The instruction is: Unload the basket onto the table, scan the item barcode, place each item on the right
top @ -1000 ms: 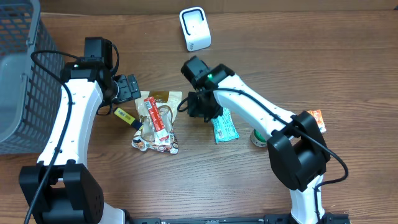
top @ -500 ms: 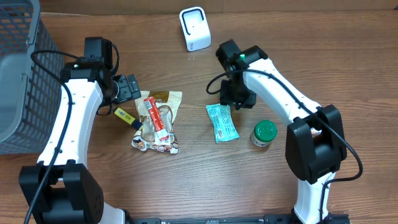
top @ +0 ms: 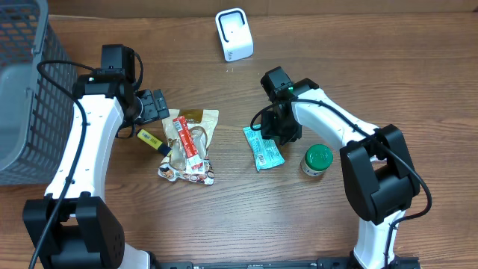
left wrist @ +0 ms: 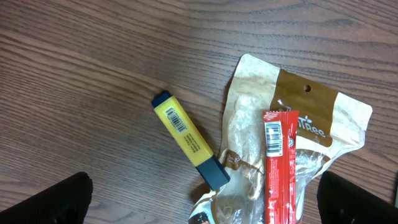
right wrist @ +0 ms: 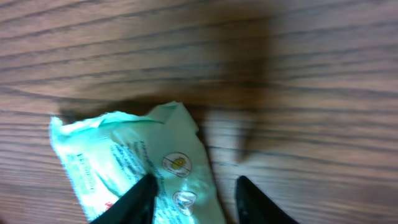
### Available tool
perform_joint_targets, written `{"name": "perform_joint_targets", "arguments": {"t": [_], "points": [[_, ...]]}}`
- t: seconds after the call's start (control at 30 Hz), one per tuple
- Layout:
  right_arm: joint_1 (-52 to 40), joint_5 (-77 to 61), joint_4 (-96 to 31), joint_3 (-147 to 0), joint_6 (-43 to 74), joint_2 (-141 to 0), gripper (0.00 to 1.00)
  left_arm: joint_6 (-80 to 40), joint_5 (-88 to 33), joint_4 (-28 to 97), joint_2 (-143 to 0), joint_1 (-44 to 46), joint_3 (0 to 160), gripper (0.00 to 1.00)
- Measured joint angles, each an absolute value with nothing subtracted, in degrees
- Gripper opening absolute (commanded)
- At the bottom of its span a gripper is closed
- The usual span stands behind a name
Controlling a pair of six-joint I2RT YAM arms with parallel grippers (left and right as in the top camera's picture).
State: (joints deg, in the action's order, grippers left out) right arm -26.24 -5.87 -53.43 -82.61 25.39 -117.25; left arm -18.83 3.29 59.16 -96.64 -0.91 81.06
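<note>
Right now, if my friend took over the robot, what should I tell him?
Left gripper: open, hovering by the yellow highlighter, holding nothing.
Right gripper: open, low over one end of the green packet, not gripping it.
Things: packet flat on the table, beside the green-lidded jar. The white scanner stands at the far edge.
Done: nothing lifted to the scanner.
Left: grab the packet and show its barcode to the scanner.

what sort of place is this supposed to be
Most likely a mock shop checkout on a wooden table: a white barcode scanner stands at the far edge, a grey wire basket sits at the left, and barcoded goods such as a yellow highlighter and a red snack bar lie between.
</note>
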Motion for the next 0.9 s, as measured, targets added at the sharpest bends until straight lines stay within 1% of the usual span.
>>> {"name": "perform_joint_targets", "arguments": {"t": [0.07,0.2,0.27,0.37,0.43,0.5,0.73,0.9], "points": [[-26.2,-7.3,-53.0,-82.3,25.3,-117.2,0.38,-18.8,3.3,59.2,-96.6,-0.9,81.0,1.0],[-26.3,-11.9,-52.8,-81.9,25.4,-117.2,0.34,-18.8,3.3,59.1,-96.6,-0.9,81.1,1.0],[-26.3,-14.3,-52.8,-81.6,25.5,-117.2,0.34,-18.8,3.3,59.2,-96.6,-0.9,81.0,1.0],[-26.4,-16.7,-53.5,-81.5,26.8,-117.2,0.41,-18.8,3.3,59.2,-96.6,-0.9,81.0,1.0],[-26.5,-17.6,-54.0,-81.5,27.6,-117.2,0.48,-18.8,3.3,59.1,-96.6,-0.9,81.0,1.0],[-26.5,-18.0,-54.8,-81.6,28.3,-117.2,0.52,-18.8,3.3,59.2,-96.6,-0.9,81.0,1.0],[-26.6,-18.7,-60.8,-81.6,28.4,-117.1,0.59,-18.8,3.3,59.2,-96.6,-0.9,81.0,1.0],[-27.0,-18.8,-62.2,-81.6,28.3,-117.1,0.59,-18.8,3.3,59.2,-96.6,-0.9,81.0,1.0]]}}
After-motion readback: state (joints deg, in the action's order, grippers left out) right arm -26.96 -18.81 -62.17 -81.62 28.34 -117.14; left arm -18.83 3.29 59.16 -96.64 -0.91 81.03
